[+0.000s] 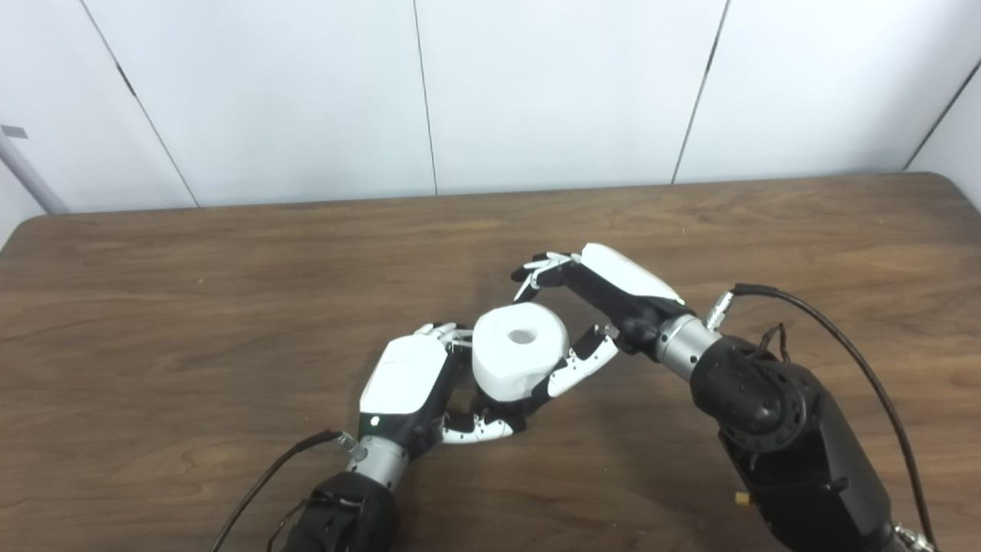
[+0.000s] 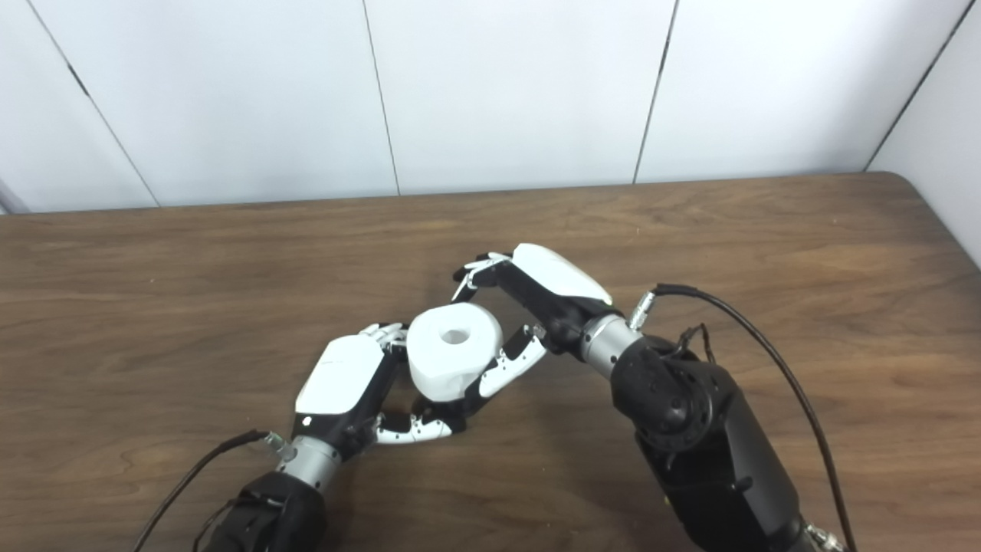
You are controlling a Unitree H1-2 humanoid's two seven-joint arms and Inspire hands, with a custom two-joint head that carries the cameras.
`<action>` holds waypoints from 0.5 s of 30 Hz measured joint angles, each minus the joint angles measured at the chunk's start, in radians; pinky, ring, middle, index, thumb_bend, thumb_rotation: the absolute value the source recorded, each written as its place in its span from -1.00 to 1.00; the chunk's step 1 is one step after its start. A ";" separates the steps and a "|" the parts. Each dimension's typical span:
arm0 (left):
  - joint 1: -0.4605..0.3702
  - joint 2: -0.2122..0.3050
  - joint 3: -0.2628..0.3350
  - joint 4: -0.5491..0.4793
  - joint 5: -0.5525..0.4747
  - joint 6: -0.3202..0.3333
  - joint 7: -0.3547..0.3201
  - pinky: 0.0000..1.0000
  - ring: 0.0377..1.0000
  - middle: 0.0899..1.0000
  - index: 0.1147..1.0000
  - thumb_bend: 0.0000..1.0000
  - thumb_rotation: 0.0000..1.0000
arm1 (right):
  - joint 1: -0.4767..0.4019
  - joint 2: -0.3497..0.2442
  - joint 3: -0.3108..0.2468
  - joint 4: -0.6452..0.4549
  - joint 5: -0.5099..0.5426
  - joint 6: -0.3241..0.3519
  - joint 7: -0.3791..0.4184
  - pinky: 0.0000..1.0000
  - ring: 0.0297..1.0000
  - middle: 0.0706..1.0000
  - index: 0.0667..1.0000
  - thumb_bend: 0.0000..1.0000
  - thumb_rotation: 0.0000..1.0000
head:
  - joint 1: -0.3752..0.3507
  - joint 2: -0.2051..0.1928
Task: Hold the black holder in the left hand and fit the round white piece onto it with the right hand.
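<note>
The round white piece (image 1: 518, 359), a thick roll with a hole in its top, stands upright in the middle of the table. Beneath it only a dark bit of the black holder (image 1: 512, 410) shows; the rest is hidden by the roll and the fingers. My left hand (image 1: 406, 377) is closed around the base from the left, thumb curled under the roll's front. My right hand (image 1: 605, 295) is just to the roll's right with its fingers spread and lifted behind the roll. Its thumb lies against the roll's lower right side.
The wooden table (image 1: 230, 291) runs back to a white panelled wall (image 1: 536, 92). Cables trail from both forearms, one looping off the right arm (image 1: 843, 345).
</note>
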 measured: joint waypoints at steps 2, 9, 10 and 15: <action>-0.001 0.000 0.000 0.000 0.000 0.000 0.000 0.81 0.70 0.51 -0.16 0.04 -0.90 | 0.000 0.000 0.002 0.000 0.000 0.000 -0.002 0.99 0.90 0.68 -0.11 0.05 -0.73 | -0.003 0.003; -0.001 0.000 -0.001 -0.001 0.000 0.000 0.000 0.80 0.70 0.51 -0.16 0.04 -0.90 | 0.000 0.000 0.006 -0.003 -0.012 0.002 -0.001 0.97 0.90 0.70 -0.09 0.05 -0.71 | -0.003 0.006; -0.001 0.000 -0.001 -0.001 0.001 0.000 0.000 0.80 0.71 0.51 -0.16 0.04 -0.90 | 0.000 0.000 0.008 -0.004 -0.016 0.003 0.001 0.96 0.90 0.70 -0.09 0.05 -0.71 | -0.003 0.006; -0.001 0.000 -0.002 -0.002 0.001 0.000 0.000 0.80 0.70 0.51 -0.16 0.04 -0.90 | 0.000 -0.003 0.014 -0.007 -0.021 0.002 0.001 0.90 0.90 0.70 -0.09 0.05 -0.70 | 0.000 0.011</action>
